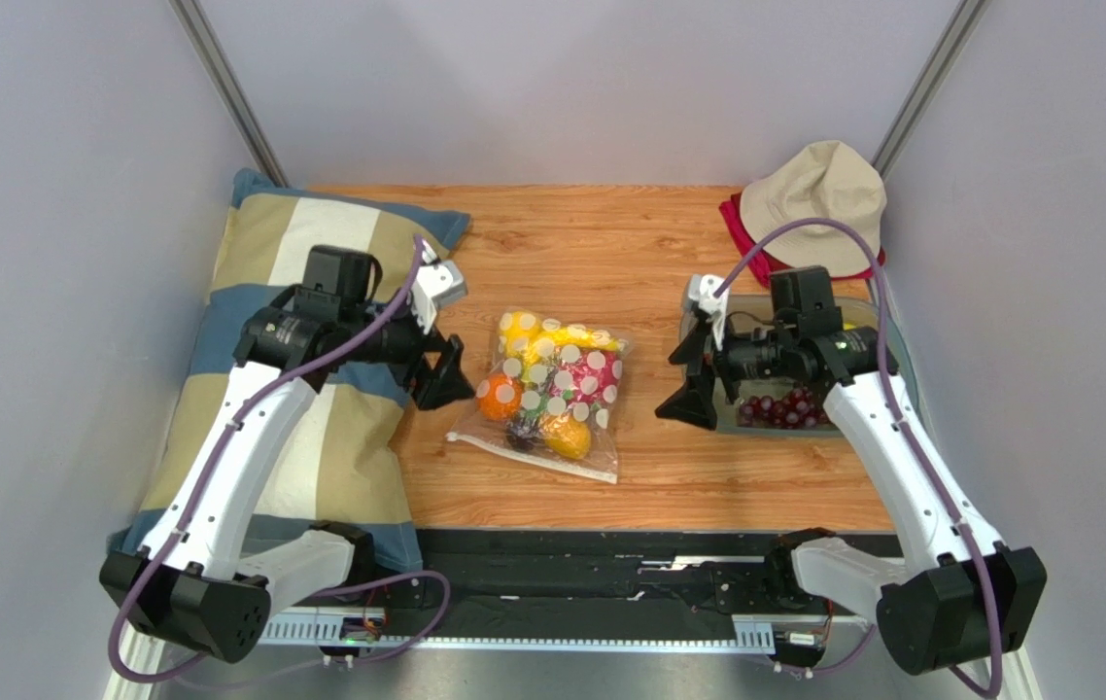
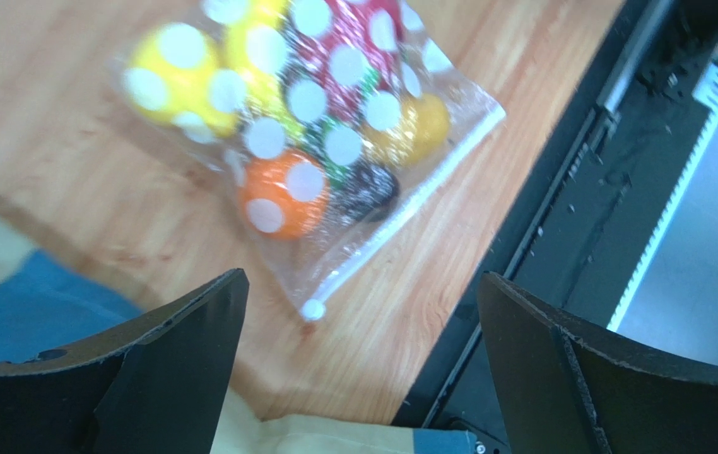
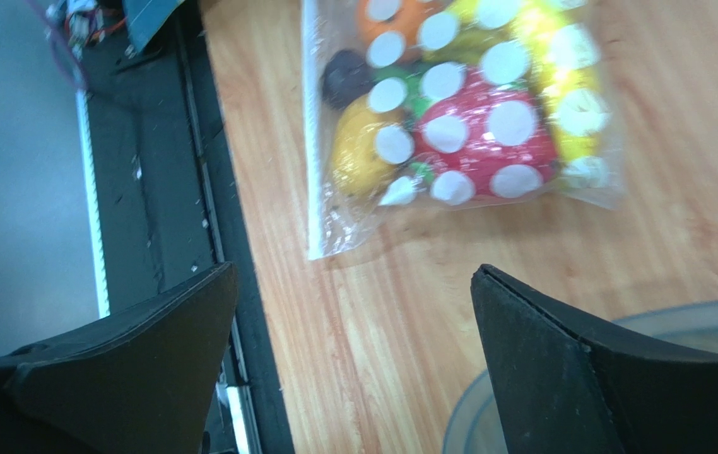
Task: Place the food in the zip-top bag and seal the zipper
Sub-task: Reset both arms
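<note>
Far left of the top view, a striped pillow (image 1: pixel 296 365) lies under the L arm, prob. just clutter. The left gripper (image 1: pixel 445 374) hangs just beside the bag's left edge, jaws released and spread wide, holding nothing. Judging by its wrist cam, it's angled at the strip's near corner, as if lining up a pinch. Centre: the zip-top bag (image 1: pixel 552 387) lies flat on the wood, packed with bananas (image 1: pixel 537 333), an orange (image 1: pixel 498 394), dragon fruit (image 1: pixel 578 382) and a yellow fruit (image 1: pixel 568 435). The zipper (image 1: pixel 530 455) runs along its lower edge, facing the arms (sealed or not, can't tell). Right of centre, the right gripper (image 1: pixel 690 379) also has jaws apart and empty, near the bag's right side but apart from it. Behind it, the grey tray (image 3: pixel 704 317) holds purple grapes (image 1: pixel 785 411), so loading is prob. not finished. Upper right: a beige hat (image 1: pixel 815 190) on sth red. The surface is a wooden table (image 1: pixel 617 234), w/ a black rail at the bottom and plain grey walls round it.
</note>
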